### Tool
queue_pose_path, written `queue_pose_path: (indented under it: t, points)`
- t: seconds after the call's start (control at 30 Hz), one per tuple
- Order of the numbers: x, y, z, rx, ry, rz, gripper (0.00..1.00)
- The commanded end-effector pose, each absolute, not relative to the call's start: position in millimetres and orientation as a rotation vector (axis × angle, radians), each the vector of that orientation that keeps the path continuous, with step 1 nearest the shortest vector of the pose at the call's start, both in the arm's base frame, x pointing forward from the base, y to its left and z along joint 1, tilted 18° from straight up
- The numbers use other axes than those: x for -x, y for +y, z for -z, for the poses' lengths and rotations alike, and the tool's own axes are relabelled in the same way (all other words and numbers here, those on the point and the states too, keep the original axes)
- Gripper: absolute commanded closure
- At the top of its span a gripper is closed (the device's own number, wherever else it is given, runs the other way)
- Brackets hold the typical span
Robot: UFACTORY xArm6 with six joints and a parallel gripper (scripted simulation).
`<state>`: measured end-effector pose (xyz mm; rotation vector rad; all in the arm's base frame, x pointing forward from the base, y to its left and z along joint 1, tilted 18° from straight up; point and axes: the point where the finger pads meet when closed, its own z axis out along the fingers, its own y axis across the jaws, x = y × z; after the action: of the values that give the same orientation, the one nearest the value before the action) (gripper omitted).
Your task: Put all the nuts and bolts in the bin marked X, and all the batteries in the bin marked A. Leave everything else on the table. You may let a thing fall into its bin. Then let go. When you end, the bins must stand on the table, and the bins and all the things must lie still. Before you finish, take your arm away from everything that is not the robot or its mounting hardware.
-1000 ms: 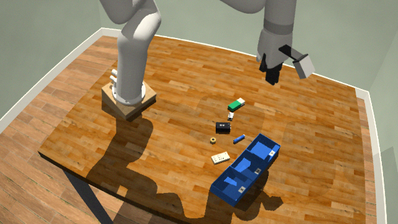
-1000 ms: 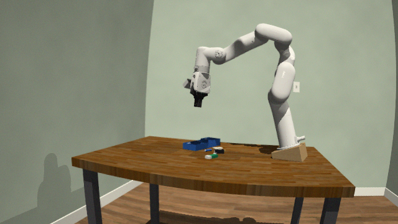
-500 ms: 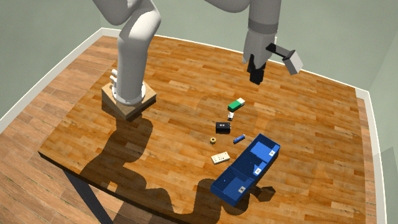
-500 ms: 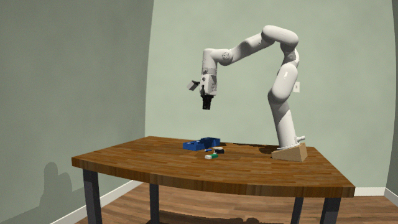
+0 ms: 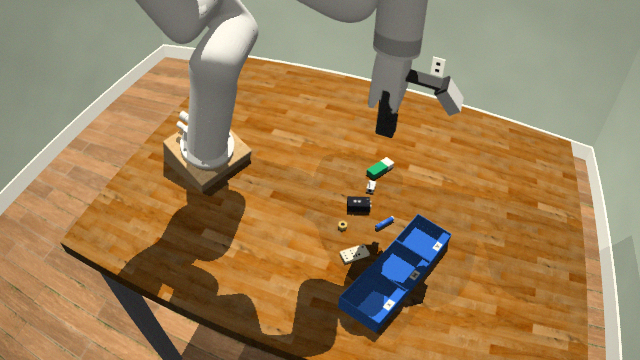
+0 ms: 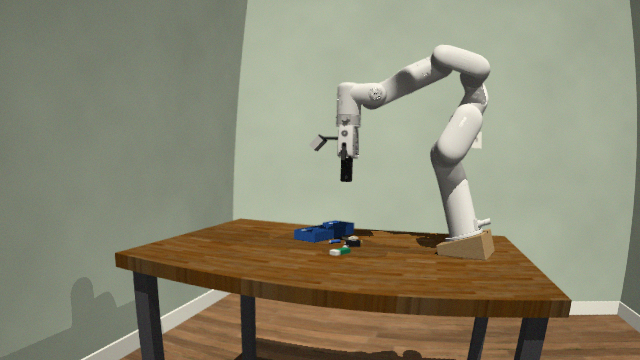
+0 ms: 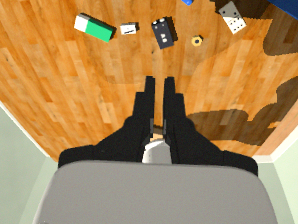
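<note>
My gripper (image 5: pixel 386 131) hangs high above the table with its fingers slightly open and nothing between them; it also shows in the side view (image 6: pixel 346 176) and the wrist view (image 7: pixel 158 86). Below it lie a green and white block (image 5: pixel 380 168), a small white piece (image 5: pixel 370 187), a black battery (image 5: pixel 359 204), a blue cylindrical battery (image 5: pixel 384 223) and a brass nut (image 5: pixel 342 225). A blue bin with three compartments (image 5: pixel 396 270) stands at the front right. Its labels are too small to read.
A domino tile (image 5: pixel 354 253) lies just left of the bin. The arm's base stands on a wooden block (image 5: pixel 207 160) at the left. The table's front edge runs close below the bin.
</note>
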<state>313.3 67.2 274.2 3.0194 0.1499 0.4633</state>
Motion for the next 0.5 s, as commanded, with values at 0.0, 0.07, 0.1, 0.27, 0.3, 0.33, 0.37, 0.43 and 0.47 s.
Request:
queue_pose_path:
  t: [0.0,0.07,0.1,0.27,0.3,0.33,0.37,0.43,0.47]
  points:
    - [-308.9,65.9,-273.1,-3.013,0.202,-0.466,0.93]
    - [-308.9,65.8,-273.1,-3.013,0.202,-0.466,0.93]
    - [-308.9,65.8,-273.1,-3.013,0.202,-0.466,0.93]
    - [-308.9,65.9,-273.1,-3.013,0.202,-0.466,0.93]
    - [-308.9,65.8,-273.1,-3.013,0.202,-0.466,0.93]
    - [-308.9,65.8,-273.1,-3.013,0.202,-0.466,0.93]
    - [-308.9,65.8,-273.1,-3.013,0.202,-0.466,0.93]
    - [-316.8,52.1,-267.8,-3.033,0.051,-0.474,0.93]
    - [-320.8,45.2,-265.2,-3.041,-0.025,-0.478,0.93]
